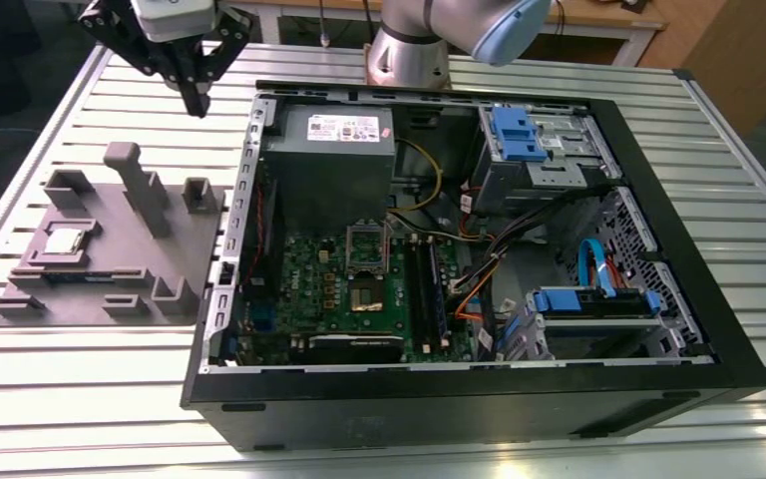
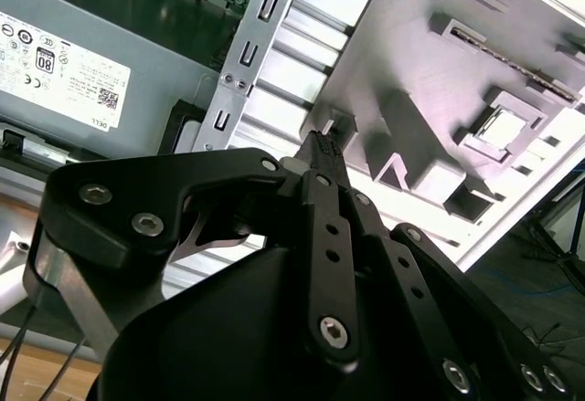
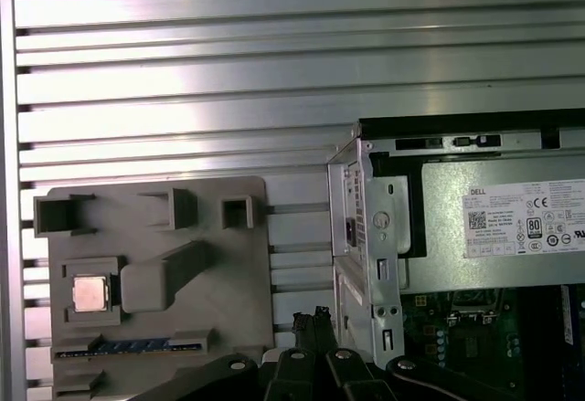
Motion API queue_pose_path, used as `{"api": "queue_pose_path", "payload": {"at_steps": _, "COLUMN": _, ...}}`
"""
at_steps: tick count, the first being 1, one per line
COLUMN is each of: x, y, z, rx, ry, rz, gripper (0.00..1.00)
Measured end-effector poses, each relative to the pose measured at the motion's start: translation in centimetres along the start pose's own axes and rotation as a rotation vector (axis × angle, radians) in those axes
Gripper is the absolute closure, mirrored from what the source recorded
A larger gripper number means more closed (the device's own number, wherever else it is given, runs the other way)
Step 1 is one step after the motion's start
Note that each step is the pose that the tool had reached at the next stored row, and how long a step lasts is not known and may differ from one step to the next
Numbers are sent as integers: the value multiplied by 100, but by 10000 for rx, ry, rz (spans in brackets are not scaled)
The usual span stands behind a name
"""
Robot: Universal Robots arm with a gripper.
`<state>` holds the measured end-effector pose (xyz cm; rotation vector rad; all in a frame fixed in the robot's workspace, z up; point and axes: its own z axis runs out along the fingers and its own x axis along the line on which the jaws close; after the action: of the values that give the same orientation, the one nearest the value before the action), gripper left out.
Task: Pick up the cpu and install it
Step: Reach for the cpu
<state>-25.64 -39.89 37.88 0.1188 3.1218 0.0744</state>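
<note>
gripper [image 1: 198, 98]: the fingers are seen pressed together with nothing held between them, poised above the slatted table [image 1: 91, 399], in the gap between the grey plate [image 1: 191, 249] and the open computer case [image 1: 490, 399].
cpu [image 1: 64, 242]: it is seated flat in a square recess of the grey plate, untouched, well apart from the fingertips and past the tall upright block [image 1: 137, 185].
computer case: its side wall is found just beside the fingers.

The cpu [image 1: 64, 242] lies on the plate [image 1: 124, 256], which sits to the exterior view's left of the case [image 1: 463, 401].
</note>
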Motion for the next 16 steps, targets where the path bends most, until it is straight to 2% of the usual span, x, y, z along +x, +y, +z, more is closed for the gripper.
{"api": "queue_pose_path", "payload": {"at_steps": 16, "x": 36, "y": -3, "z": 13, "rx": 5, "ry": 45, "rz": 2, "gripper": 90}}
